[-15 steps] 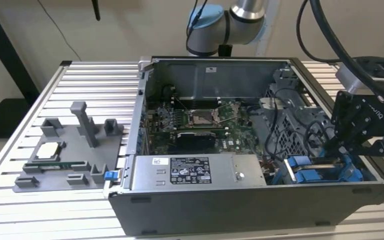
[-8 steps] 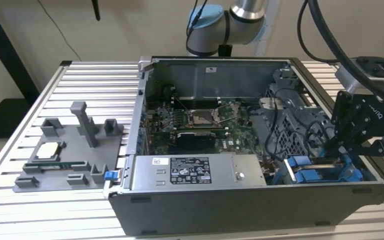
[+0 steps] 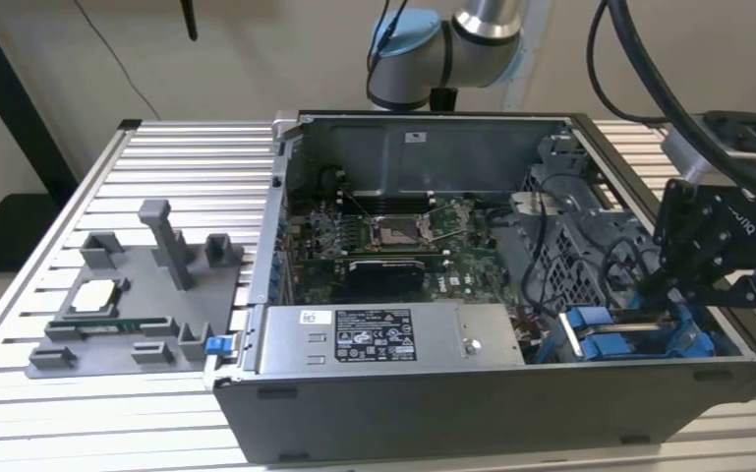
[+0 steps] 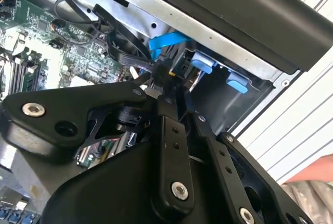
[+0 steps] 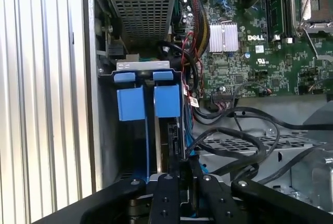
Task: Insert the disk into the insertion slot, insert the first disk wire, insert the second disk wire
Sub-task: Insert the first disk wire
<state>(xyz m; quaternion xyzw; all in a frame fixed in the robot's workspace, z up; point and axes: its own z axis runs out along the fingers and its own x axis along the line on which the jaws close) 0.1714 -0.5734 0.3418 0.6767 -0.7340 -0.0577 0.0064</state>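
Observation:
The disk (image 5: 174, 139) stands edge-on in its blue carrier (image 5: 167, 100) inside the insertion slot (image 5: 142, 66), the grey bay in the case's corner. In the exterior view that bay's blue fittings (image 3: 613, 339) sit at the right front of the case. My gripper (image 3: 648, 295) reaches down into this corner. Its fingers (image 4: 171, 130) are closed together on the connector (image 4: 158, 71) of a black disk wire (image 4: 122, 56), right at the disk's end. In the first wrist view the gripper (image 5: 183, 171) meets the black wire (image 5: 193, 140) beside the disk. A blue wire (image 4: 166, 41) loops just beyond.
The open case (image 3: 483, 413) lies on a slatted aluminium table (image 3: 36, 413). Inside are the motherboard (image 3: 391, 236), a power supply (image 3: 378, 339) and loose black cables (image 5: 244, 146). A grey fixture (image 3: 142, 295) with parts stands at the exterior view's left.

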